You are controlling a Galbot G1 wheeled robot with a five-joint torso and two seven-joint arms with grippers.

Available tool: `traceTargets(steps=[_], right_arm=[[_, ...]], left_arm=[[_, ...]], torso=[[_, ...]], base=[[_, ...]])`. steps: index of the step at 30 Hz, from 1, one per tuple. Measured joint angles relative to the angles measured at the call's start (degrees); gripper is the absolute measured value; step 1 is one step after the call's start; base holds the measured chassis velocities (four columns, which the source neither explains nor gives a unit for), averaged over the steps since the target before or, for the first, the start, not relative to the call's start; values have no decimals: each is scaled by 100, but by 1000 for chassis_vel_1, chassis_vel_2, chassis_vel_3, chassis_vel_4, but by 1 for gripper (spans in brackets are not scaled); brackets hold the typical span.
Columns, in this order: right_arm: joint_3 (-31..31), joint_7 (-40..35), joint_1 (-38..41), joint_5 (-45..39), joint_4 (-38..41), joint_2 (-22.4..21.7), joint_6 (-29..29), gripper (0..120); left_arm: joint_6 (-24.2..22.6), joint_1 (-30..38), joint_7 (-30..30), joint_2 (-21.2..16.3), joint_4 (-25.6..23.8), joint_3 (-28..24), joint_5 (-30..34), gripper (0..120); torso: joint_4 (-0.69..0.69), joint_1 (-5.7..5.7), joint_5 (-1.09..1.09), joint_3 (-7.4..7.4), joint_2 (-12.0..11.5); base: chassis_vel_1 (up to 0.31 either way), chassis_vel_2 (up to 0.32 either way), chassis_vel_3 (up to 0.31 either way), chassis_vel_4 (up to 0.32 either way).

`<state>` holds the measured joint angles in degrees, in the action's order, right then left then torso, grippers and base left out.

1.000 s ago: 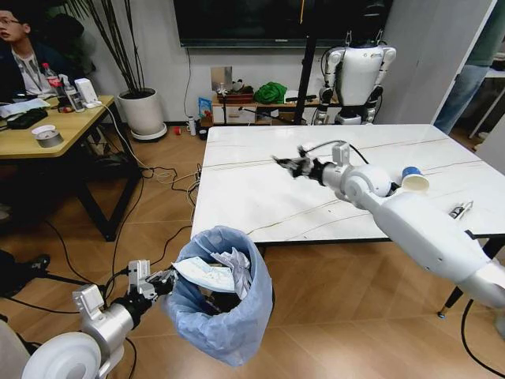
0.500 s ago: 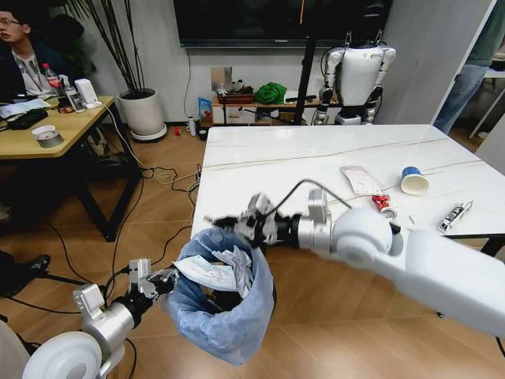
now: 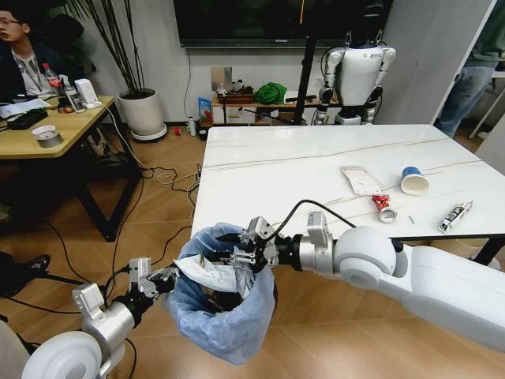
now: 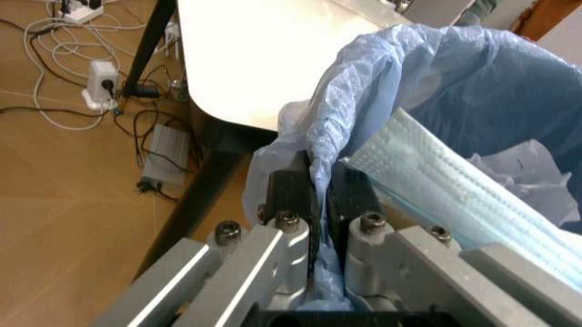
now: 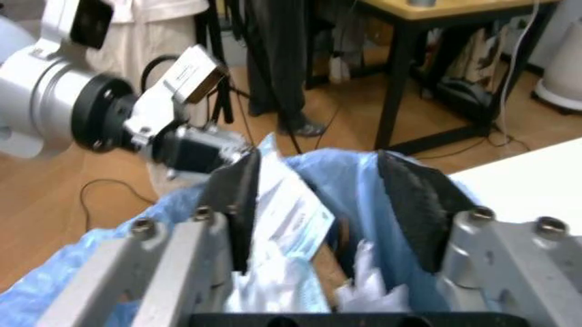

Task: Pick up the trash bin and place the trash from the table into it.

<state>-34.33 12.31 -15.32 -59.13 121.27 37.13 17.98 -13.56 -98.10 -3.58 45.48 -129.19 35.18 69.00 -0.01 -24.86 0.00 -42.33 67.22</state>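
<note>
Bin (image 3: 225,308): blue-bagged, holding papers, beside surface (image 3: 268,181). On surface: wrapper (image 3: 361,180), cup (image 3: 413,181), tape roll (image 3: 387,214), tube (image 3: 454,215).

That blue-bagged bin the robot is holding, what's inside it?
The trash bin holds a light-blue face mask leaning on the rim and crumpled white paper. The right gripper hangs open over it. Anything deeper is hidden by the bag and that litter.

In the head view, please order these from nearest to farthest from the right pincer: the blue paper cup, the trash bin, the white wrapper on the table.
1. Trash bin: directly under the open right pincer.
2. White wrapper: mid-table, toward the right.
3. Blue paper cup: beyond the wrapper, near the table's right edge.
</note>
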Motion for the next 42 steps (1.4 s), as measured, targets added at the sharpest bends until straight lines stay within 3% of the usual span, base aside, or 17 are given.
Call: traceTargets(steps=[1, 7, 12, 23, 27, 30, 31, 35, 41, 42], right_arm=[[0, 0, 0, 0, 0, 0, 0, 51], [887, -239, -148, -136, -662, 143, 27, 78], [1511, -445, -331, -123, -1319, 275, 145, 90], [2836, -1039, -1029, 59, -2312, 303, 215, 100], [3665, -1526, -1623, 128, -2420, 302, -153, 100], [4553, -1404, -2357, 233, -2419, 129, -733, 100], [4553, -1404, -2357, 233, -2419, 129, -733, 100], [5339, -1159, -3288, 450, -2143, -25, -1133, 100], [5583, -1035, -3680, 567, -1948, 236, -1332, 100], [5734, -1031, -3880, 577, -1871, 276, -1348, 100]], left_arm=[[0, 0, 0, 0, 0, 0, 0, 0], [-1, -40, 0, 13, -1, 11, -33, 0], [-2, -30, 6, 16, -1, 11, -42, 0], [-2, -21, 51, 118, 52, -8, -135, 0], [-2, -34, 70, 168, 58, -12, -175, 0], [0, -36, 76, 201, 59, -5, -183, 0], [0, -36, 76, 201, 59, -5, -183, 0], [23, -199, 111, 370, 48, 106, -321, 0], [50, -613, 157, 796, -149, 282, -612, 0], [52, -630, 158, 817, -161, 283, -635, 0]], torso=[[0, 0, 0, 0, 0], [1, 0, 0, 0, 0], [1, 0, 1, 0, 0], [0, -1, 1, 0, 0], [2, -1, 2, 0, 0], [3, -1, 3, 0, 0], [3, -1, 3, 0, 0], [-10, 0, 2, 0, 0], [11, 1, 3, 0, 0], [8, 0, 2, 0, 0]], base=[[0, 0, 0, 0], [0, 0, 0, 0], [0, 0, 0, 0], [0, 0, 0, 0], [0, 0, 0, 0], [0, 0, 0, 0], [0, 0, 0, 0], [0, 0, 0, 0], [0, 0, 0, 0], [0, 0, 0, 0]])
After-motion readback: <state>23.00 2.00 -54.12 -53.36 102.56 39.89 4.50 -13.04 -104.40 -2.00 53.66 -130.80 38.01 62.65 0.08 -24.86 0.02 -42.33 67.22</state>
